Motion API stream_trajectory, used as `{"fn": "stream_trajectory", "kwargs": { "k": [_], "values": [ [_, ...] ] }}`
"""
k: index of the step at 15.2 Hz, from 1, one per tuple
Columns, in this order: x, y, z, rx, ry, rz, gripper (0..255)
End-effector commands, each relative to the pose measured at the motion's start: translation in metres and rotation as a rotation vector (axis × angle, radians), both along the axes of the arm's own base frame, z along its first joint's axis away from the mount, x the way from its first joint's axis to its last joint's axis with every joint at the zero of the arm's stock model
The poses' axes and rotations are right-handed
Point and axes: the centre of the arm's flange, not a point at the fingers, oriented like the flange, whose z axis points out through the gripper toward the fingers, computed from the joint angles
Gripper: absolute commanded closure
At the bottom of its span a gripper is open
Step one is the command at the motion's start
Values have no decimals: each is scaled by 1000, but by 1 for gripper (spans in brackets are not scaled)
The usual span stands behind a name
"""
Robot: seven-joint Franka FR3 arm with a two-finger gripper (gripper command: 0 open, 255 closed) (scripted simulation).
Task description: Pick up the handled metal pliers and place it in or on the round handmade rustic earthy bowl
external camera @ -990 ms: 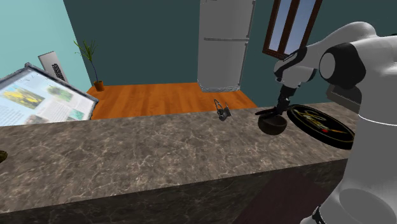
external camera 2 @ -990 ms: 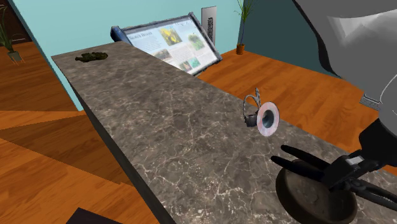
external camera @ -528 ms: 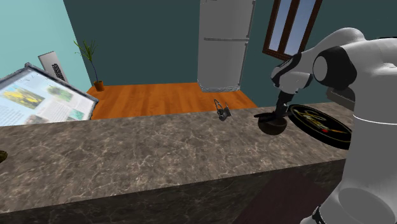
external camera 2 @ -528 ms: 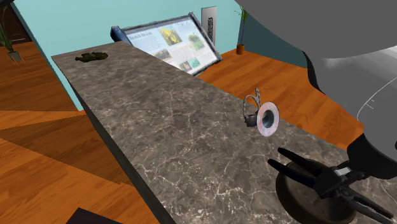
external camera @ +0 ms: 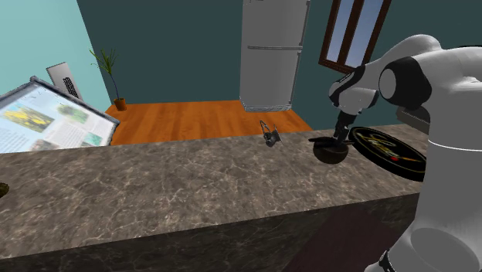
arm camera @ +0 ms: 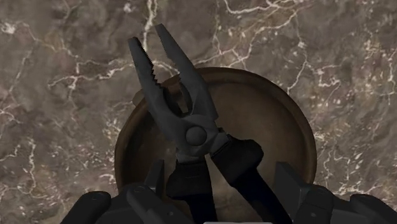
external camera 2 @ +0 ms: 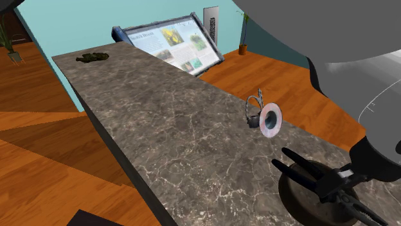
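No word, number or brand could be read anywhere.

The nearest thing to print was the large illustrated panel (external camera: 48,122) that leaned behind the worktop (external camera: 193,181) at the shoulder view's left. Between its photographs in yellow and green it carried a narrow heading strip and blocks of fine grey lines that looked like columns of text, but in the shoulder view no single letter could be made out, and in the second exterior view only some letters of the heading. The dark round tray (external camera: 388,149) at the shoulder view's right bore yellow and red strokes on its face; whether these were writing or only a drawing, I could not tell.
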Motion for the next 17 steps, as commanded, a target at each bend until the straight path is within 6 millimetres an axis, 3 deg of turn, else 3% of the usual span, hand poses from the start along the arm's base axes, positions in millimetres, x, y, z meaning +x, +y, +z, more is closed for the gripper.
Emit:
{"fn": "stream_trajectory", "kwargs": {
  "k": [1,5,9,17],
  "values": [
    [0,0,0,0,0,0,0],
    [0,0,0,0,0,0,0],
    [-2,-4,50,0,0,0,0],
    [-2,-4,50,0,0,0,0]
  ]
}}
